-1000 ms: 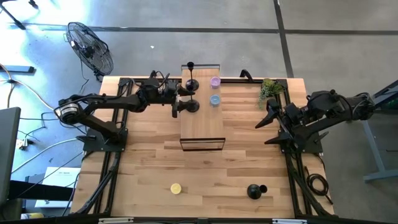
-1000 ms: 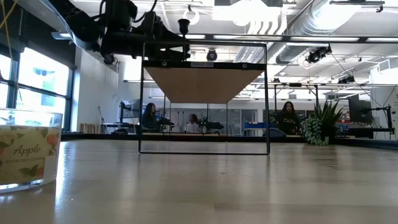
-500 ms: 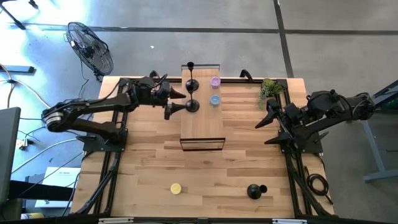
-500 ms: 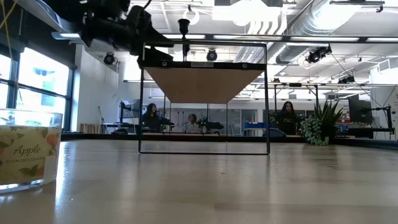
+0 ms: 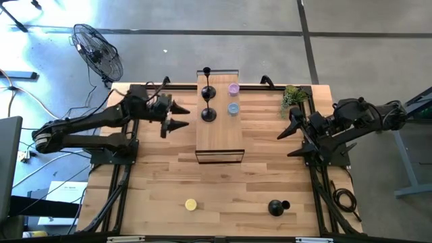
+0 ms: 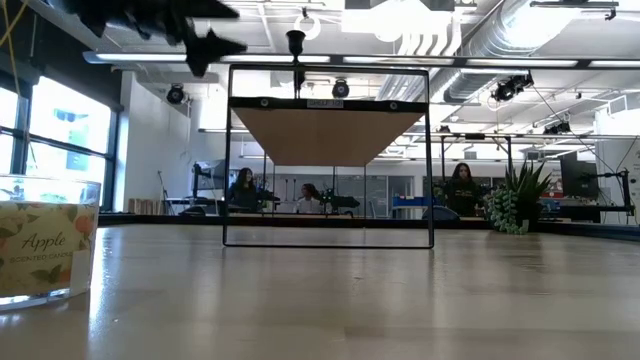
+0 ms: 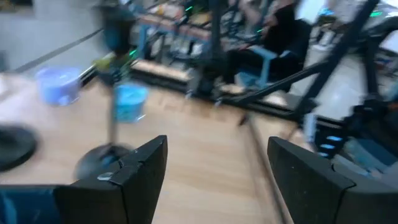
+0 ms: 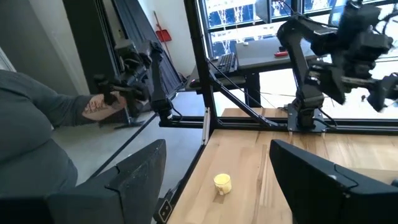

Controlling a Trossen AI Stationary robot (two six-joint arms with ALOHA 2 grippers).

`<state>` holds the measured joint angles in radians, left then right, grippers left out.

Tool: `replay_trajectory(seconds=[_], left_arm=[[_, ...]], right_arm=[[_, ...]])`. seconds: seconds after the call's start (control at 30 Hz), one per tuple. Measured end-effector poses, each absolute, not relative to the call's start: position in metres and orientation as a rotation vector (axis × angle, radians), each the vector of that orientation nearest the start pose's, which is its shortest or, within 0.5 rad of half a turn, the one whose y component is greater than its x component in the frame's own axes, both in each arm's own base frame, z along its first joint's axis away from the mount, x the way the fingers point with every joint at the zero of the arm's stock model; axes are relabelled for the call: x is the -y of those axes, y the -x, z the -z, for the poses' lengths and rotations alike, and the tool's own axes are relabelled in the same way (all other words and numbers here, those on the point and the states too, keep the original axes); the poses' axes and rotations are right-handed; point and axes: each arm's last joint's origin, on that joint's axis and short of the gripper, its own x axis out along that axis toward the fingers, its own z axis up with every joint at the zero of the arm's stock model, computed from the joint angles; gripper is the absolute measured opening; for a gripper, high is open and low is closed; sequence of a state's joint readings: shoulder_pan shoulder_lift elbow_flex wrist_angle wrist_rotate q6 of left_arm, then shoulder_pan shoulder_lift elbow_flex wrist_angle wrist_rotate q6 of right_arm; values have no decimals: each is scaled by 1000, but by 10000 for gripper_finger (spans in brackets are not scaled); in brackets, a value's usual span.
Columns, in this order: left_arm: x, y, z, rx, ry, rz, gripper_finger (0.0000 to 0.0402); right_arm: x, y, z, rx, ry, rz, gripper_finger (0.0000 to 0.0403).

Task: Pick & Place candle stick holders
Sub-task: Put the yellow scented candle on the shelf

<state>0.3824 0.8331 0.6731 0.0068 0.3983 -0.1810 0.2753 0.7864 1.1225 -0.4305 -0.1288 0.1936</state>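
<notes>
Two small matte-black candle stick holders (image 5: 208, 114) stand on the raised wooden shelf (image 5: 219, 135); a third stands on the tabletop (image 5: 155, 182) (near the front). They look light, rigid and bottom-heavy: best gripped low on the stem. Left pincer (image 5: 177, 116) hangs apart, empty; right pincer (image 5: 286, 128) waits apart.

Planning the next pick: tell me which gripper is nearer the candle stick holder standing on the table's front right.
Right. The right gripper hangs open at the table's right edge, behind the candle stick holder. The left gripper, also open, sits beside the raised shelf, farther away.
</notes>
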Motion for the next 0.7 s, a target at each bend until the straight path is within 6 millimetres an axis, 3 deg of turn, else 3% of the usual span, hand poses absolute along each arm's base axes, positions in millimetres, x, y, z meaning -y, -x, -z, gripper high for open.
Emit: replay_trajectory(seconds=[0.23, 0.7], left_arm=[[-23, -173, -315, -91, 230, 61, 273], [35, -173, -314, -99, 301, 42, 273]], right_arm=[[-43, -134, -418, -144, -185, -435, 281], [-47, -141, -415, -183, -201, -506, 281]])
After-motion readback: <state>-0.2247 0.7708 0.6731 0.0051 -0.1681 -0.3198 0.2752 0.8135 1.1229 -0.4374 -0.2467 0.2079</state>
